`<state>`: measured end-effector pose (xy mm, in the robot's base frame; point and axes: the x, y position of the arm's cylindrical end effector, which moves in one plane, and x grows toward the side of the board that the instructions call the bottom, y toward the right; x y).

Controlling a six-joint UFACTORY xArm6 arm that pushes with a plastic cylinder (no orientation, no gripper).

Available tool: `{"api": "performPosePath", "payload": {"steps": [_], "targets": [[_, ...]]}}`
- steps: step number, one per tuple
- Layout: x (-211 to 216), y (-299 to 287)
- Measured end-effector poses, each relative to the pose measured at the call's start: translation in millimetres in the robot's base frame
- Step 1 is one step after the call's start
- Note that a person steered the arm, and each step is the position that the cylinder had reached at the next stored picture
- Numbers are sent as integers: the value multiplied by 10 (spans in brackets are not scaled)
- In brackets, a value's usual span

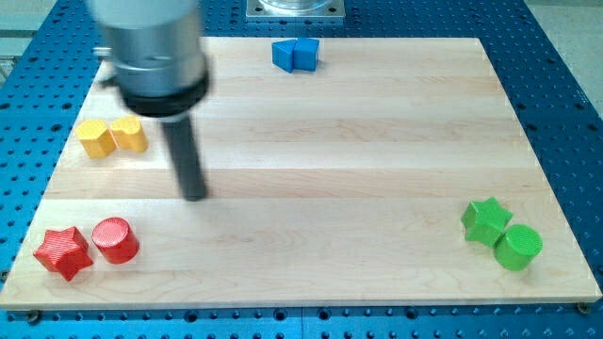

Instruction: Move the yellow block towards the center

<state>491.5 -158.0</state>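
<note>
Two yellow blocks lie at the view's left edge of the wooden board: a yellow hexagonal block [94,138] and a yellow heart-shaped block [129,135], touching each other. My tip [194,196] rests on the board to the right of and below them, about a block's width away from the yellow pair, touching no block. The rod rises from it to the grey arm body [155,52] at the view's top left.
A red star [62,252] and a red cylinder [115,239] sit at the bottom left. Two blue blocks [295,55] sit at the top centre. A green star [486,219] and a green cylinder [518,248] sit at the bottom right. Blue perforated table [565,94] surrounds the board.
</note>
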Motion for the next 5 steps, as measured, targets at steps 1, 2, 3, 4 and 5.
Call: {"api": "performPosePath", "payload": {"steps": [1,2,3,4,5], "targets": [[-225,-1053],[-307,-1465],[-483,-1142],[-542,-656],[-455,-1318]]}}
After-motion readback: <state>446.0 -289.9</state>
